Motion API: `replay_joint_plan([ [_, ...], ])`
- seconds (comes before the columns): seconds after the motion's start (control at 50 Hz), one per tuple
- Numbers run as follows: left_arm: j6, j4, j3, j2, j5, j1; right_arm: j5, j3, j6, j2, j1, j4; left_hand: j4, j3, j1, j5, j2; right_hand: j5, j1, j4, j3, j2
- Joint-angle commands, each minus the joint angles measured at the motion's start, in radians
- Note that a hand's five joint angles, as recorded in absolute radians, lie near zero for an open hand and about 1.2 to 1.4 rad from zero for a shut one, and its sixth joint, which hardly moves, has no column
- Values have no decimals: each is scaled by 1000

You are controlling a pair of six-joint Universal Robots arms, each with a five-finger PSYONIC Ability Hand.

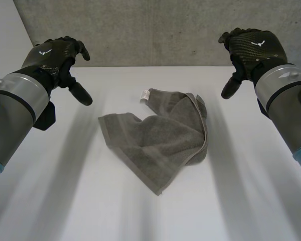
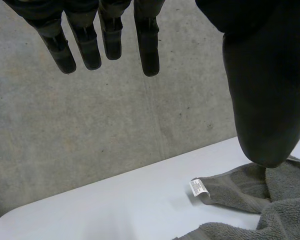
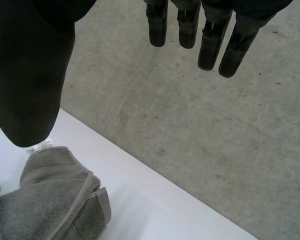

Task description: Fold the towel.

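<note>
- Lying crumpled near the middle of the white table [image 1: 65, 196], the grey towel [image 1: 158, 143] is loosely bunched; one corner points to the near edge and the right side is doubled over with its hem showing
- white label [image 1: 145, 95] sticks out at the towel's far corner, flat on the tabletop
- bare tabletop on every side of the towel, widest on the near side
- table's far edge meets a grey concrete wall [image 1: 155, 35], not far behind the label corner
- left hand [image 1: 57, 54] hovers over the far-left of the table, well apart from the towel, fingers straight, thumb out, holding nothing
- right hand [image 1: 252, 46] hovers over the far-right, also well apart, fingers straight, thumb out, holding nothing
- each wrist view has its own thumb covering part of the towel's far end
- can't tell how many layers lie under the doubled-over side
</note>
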Motion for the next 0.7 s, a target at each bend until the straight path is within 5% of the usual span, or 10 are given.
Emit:
replay_joint_plan([
  [0.02, -4, 3, -1, -10, -1, -12, -6, 0, 4, -15, -19, 14, -72, -67, -76, -47, -64, -56, -54, -82, -71, -68],
  [0.22, -8, 8, -20, -19, 3, -48, -32, -18, -29, -15, -42, 22, -69, -64, -73, -44, -61, -56, -54, -82, -71, -68],
  [0.38, -18, 43, -43, -108, 11, -154, -249, -32, -291, 19, -105, 137, -69, -64, -73, -44, -61, -56, -54, -82, -71, -68],
  [0.7, -70, 198, 59, -456, 28, -308, -395, 8, -561, 258, -143, 85, -51, -47, -55, -27, -43, -56, -54, -82, -71, -68],
])
